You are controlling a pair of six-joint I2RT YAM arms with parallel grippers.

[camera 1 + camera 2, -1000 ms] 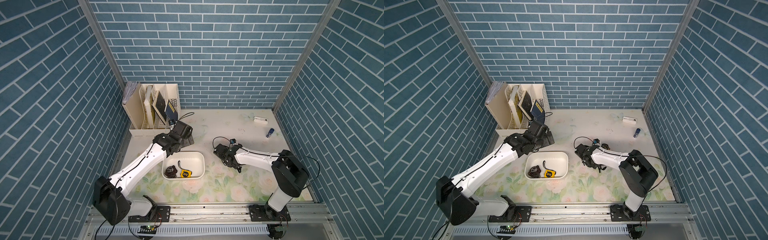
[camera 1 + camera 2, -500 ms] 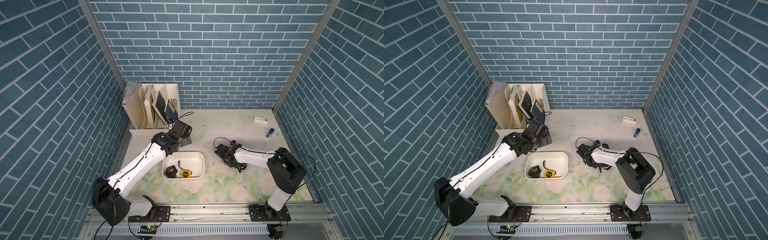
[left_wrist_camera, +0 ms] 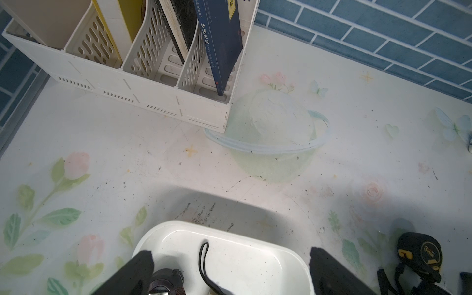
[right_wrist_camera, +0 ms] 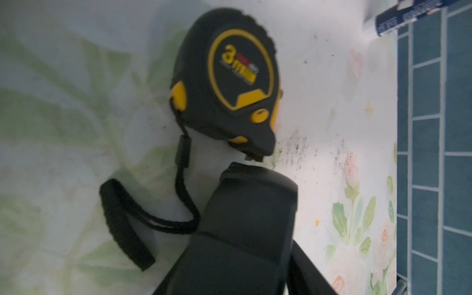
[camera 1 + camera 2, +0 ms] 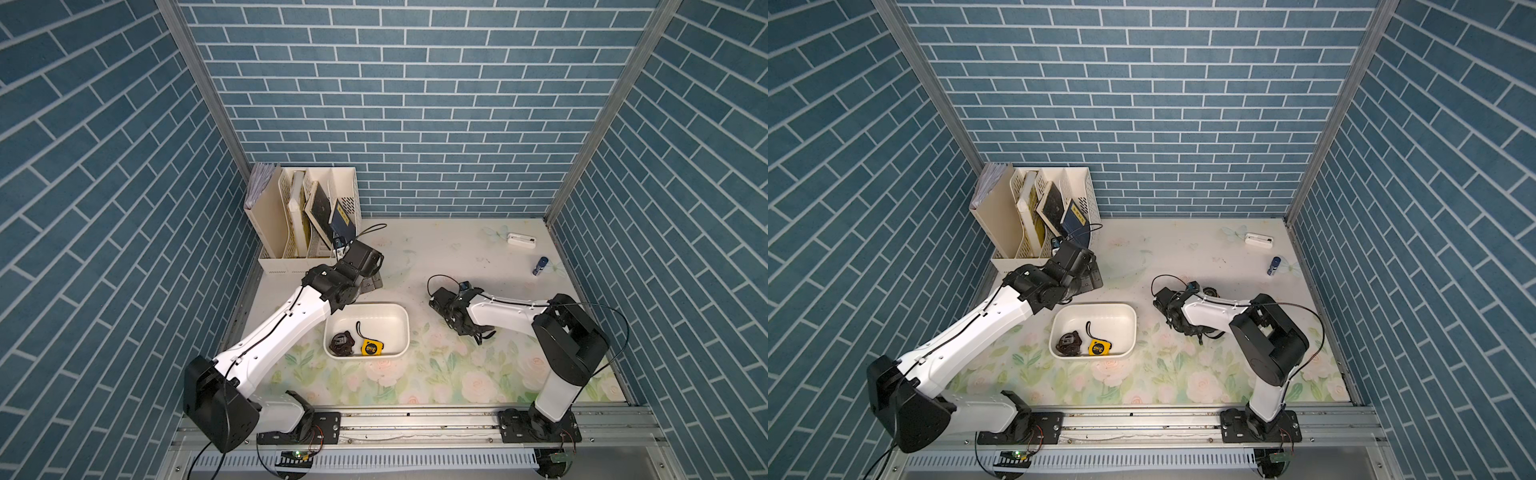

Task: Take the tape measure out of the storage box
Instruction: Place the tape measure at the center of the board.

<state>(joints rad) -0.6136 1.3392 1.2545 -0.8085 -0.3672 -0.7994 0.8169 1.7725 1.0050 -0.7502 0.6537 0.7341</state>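
Scene: A floral tabletop [image 5: 436, 257] is shown from above, walled in by blue brick pattern, with two white robot arms mounted along its near edge.
Storage box: A shallow white storage box [image 5: 388, 322] is set on the tabletop between the arms.
Yellow tape measure: A yellow tape measure [image 5: 370, 347] is seen in both top views lying inside the storage box, by its near wall. A dark round item [image 5: 341, 344] lies beside it.
Black tape measure: A black tape measure [image 4: 224, 84] is laid flat on the tabletop outside the box, with its strap looped beside it.
Left end effector: The left end effector [image 3: 231, 255] is held over the far rim of the box, with its fingers spread wide and nothing between them.
Right end effector: Only one blurred finger of the right end effector [image 4: 258, 184] is shown, just short of the black tape measure. Whether it is apart or together cannot be told.
Background: A cream file organizer [image 5: 291, 232] holding books is placed at the far left.
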